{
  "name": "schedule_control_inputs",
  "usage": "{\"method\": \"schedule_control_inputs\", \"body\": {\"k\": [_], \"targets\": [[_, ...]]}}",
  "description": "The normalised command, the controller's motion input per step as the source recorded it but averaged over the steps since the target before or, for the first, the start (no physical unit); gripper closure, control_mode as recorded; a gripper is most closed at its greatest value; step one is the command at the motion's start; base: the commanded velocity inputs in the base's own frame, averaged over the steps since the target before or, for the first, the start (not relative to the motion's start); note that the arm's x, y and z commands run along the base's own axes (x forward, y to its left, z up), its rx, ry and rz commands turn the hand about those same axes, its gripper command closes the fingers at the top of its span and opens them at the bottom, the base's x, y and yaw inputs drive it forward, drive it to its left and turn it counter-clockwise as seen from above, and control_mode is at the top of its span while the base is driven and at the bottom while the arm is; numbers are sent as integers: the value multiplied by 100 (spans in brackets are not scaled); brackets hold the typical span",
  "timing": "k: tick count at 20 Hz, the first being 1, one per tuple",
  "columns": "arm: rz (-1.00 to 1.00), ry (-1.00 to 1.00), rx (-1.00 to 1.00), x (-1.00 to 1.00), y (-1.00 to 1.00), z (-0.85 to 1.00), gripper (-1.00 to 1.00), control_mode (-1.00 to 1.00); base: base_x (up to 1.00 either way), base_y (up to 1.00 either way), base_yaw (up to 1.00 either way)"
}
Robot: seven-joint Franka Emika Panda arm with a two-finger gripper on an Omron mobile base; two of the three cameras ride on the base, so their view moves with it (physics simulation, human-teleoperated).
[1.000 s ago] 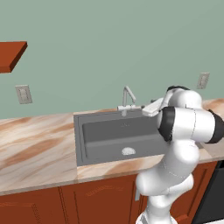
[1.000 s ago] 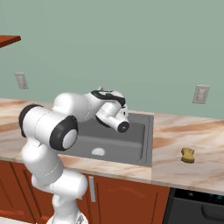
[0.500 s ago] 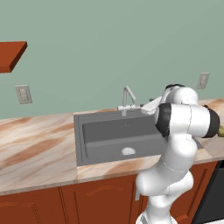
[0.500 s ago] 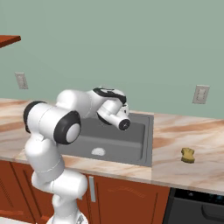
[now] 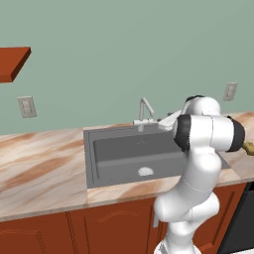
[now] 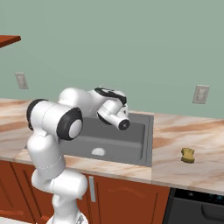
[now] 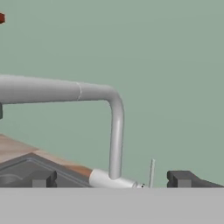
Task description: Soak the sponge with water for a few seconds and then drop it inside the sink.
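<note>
**Desk:** What dominates the kitchen?

**Photographer:** The marble counter (image 5: 39, 168) runs wall to wall beneath a green wall, with the dark grey sink (image 5: 92, 163) set into it. A round silvery drain (image 5: 145, 171) sits on the basin floor. The white robot arm (image 6: 52, 127) rises in front of the cabinets and bends over the basin toward the back rim.

**Desk:** And the faucet?

**Photographer:** The slim grey faucet (image 7: 114, 131) stands close before the hand's camera, its spout reaching sideways across the frame. From the left base view it rises at the sink's rear edge, just beside the arm's wrist.

**Desk:** The gripper (image 7: 116, 178)?

**Photographer:** Its two dark tips stand wide apart, released, with nothing between them but the faucet's base beyond.

**Desk:** Where is the sponge (image 6: 188, 155)?

**Photographer:** On the counter to the right of the sink, well apart from the hand, lying alone on the marble.
</note>
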Motion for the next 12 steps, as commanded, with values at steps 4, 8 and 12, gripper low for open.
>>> {"method": "schedule_control_inputs", "body": {"k": [4,8,12], "targets": [[3,0,3,8,9,-19,-100,-100,0,0,0],[1,0,1,16,2,-13,-100,-100,0,0,0],[0,0,0,24,0,-8,-100,-100,0,0,0]]}}
